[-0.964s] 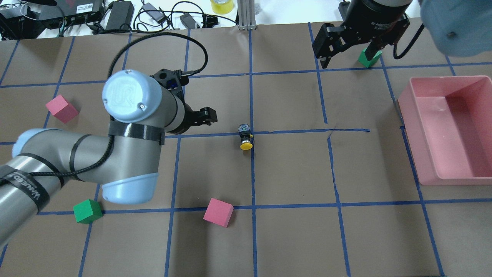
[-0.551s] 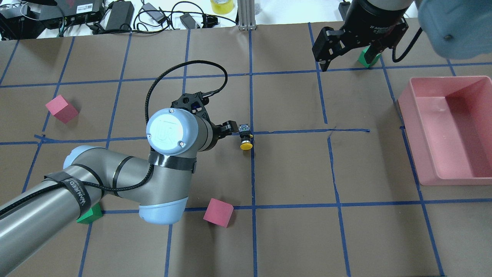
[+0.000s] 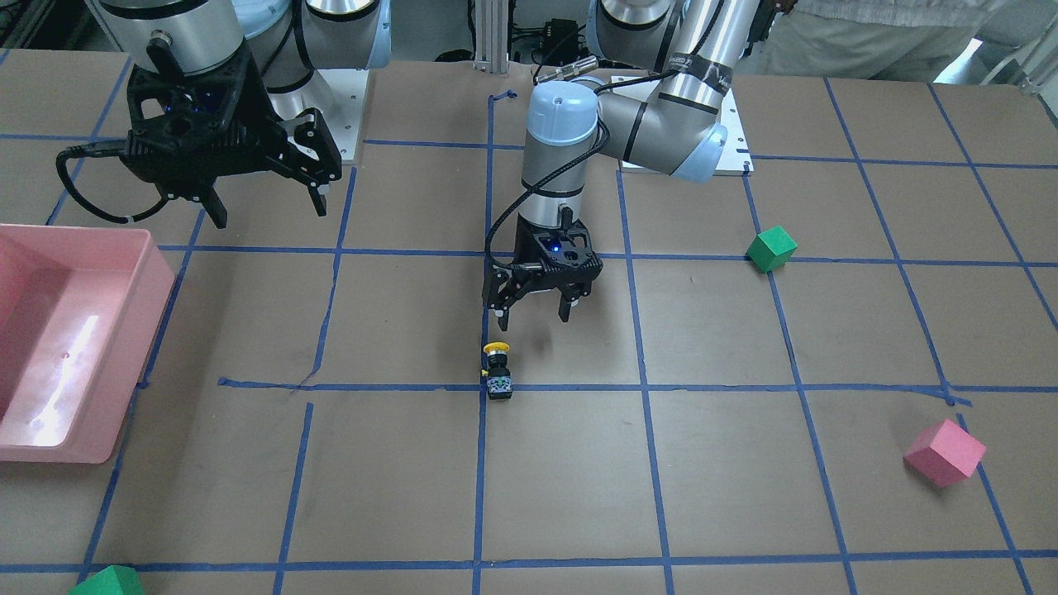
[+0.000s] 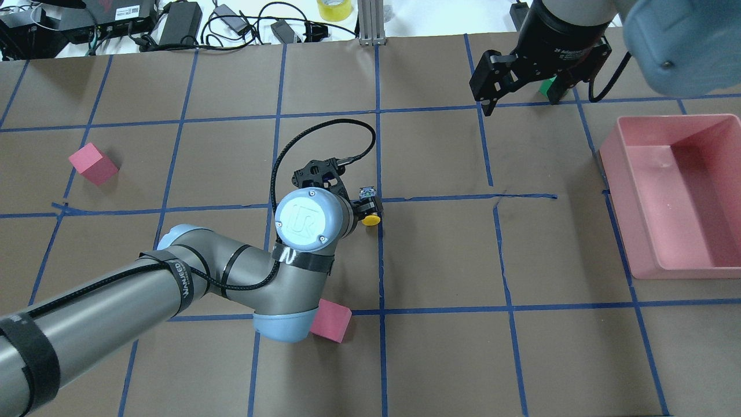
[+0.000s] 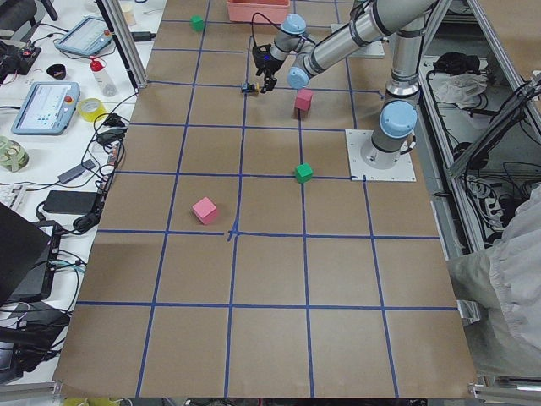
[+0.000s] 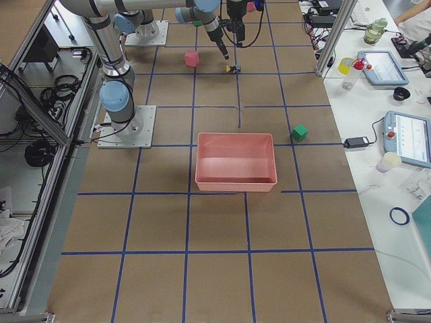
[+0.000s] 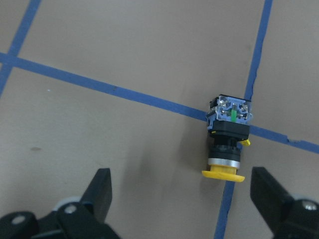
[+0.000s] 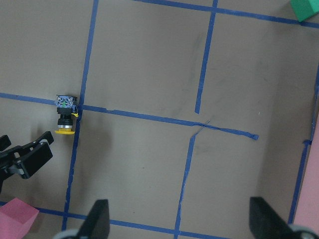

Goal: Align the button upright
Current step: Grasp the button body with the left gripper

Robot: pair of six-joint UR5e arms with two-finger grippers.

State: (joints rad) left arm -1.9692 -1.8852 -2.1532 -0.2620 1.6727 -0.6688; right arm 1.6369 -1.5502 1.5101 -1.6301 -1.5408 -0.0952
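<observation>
The button (image 4: 369, 209) lies on its side on a blue tape crossing near the table's middle, with its yellow cap toward the robot. It also shows in the front view (image 3: 498, 372) and in the right wrist view (image 8: 65, 115). My left gripper (image 3: 531, 315) is open and empty. It hangs just above the button, a little to the robot's side of it. In the left wrist view the button (image 7: 228, 139) lies ahead of the open gripper (image 7: 182, 199), nearer the right finger. My right gripper (image 4: 521, 102) is open and empty, high over the far right of the table.
A pink bin (image 4: 718, 124) stands at the right edge. Pink cubes lie at the left (image 4: 92, 164) and at the front (image 4: 333, 321), the latter partly under my left arm. A green cube (image 3: 771, 248) sits on my left side. Another green cube (image 4: 547, 88) peeks out behind the right gripper.
My left arm has moved a little to the right and down, and its gripper has come from a little left of the button to just above it. The right gripper has shifted slightly. The button has not moved.
</observation>
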